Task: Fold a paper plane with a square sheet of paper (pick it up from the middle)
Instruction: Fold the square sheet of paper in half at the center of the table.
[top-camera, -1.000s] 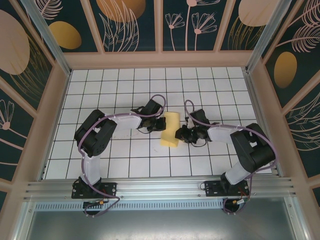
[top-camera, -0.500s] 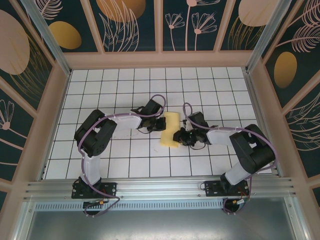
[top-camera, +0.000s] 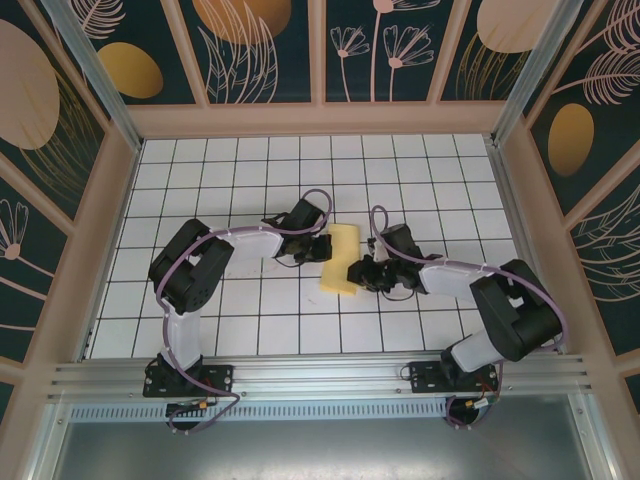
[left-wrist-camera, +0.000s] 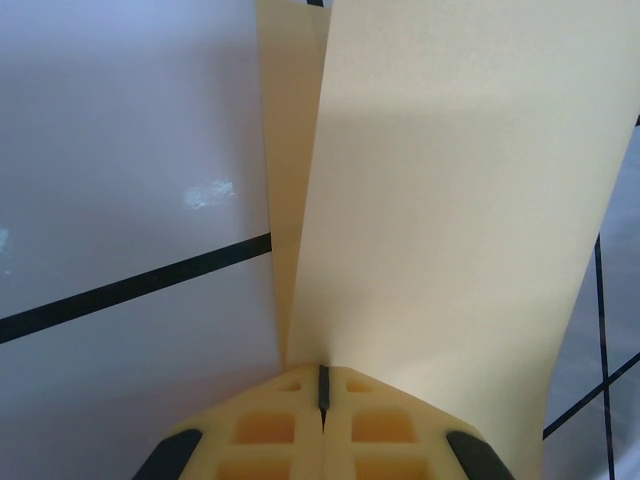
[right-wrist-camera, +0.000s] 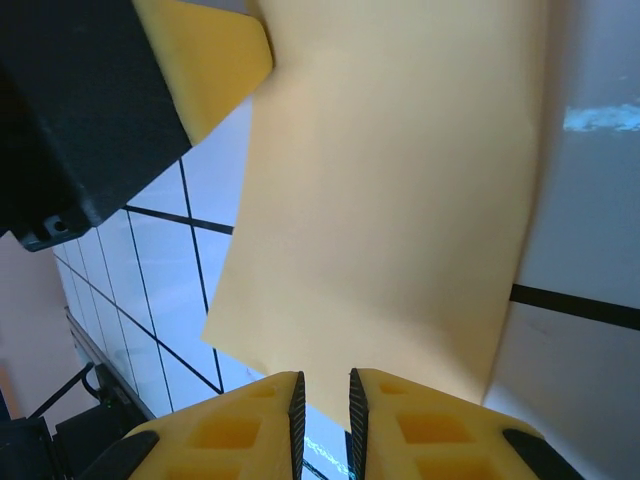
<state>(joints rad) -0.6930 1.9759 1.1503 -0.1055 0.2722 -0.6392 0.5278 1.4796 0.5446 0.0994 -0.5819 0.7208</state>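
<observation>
The square sheet of paper (top-camera: 340, 262) is pale yellow and sits folded near the middle of the white grid table. My left gripper (top-camera: 322, 248) is at its left edge. In the left wrist view this gripper (left-wrist-camera: 322, 385) is shut on the paper (left-wrist-camera: 450, 200), and two layers rise from the jaws with the upper layer's loose edge between them. My right gripper (top-camera: 357, 272) is at the sheet's near right corner. In the right wrist view its jaws (right-wrist-camera: 326, 400) stand a narrow gap apart, with the corner of the paper (right-wrist-camera: 400, 200) reaching down between the tips without being pinched. No finished paper plane shape shows.
The gridded table (top-camera: 250, 170) is boxed in by a wooden frame (top-camera: 320, 118) at the back and on both sides. An aluminium rail (top-camera: 320, 375) runs along the near edge. The left arm's black wrist body (right-wrist-camera: 80, 120) sits close to the right gripper.
The right gripper has risen a little and edged toward the table's near edge, and its forearm and elbow have swung right. The left arm and the paper have stayed put.
</observation>
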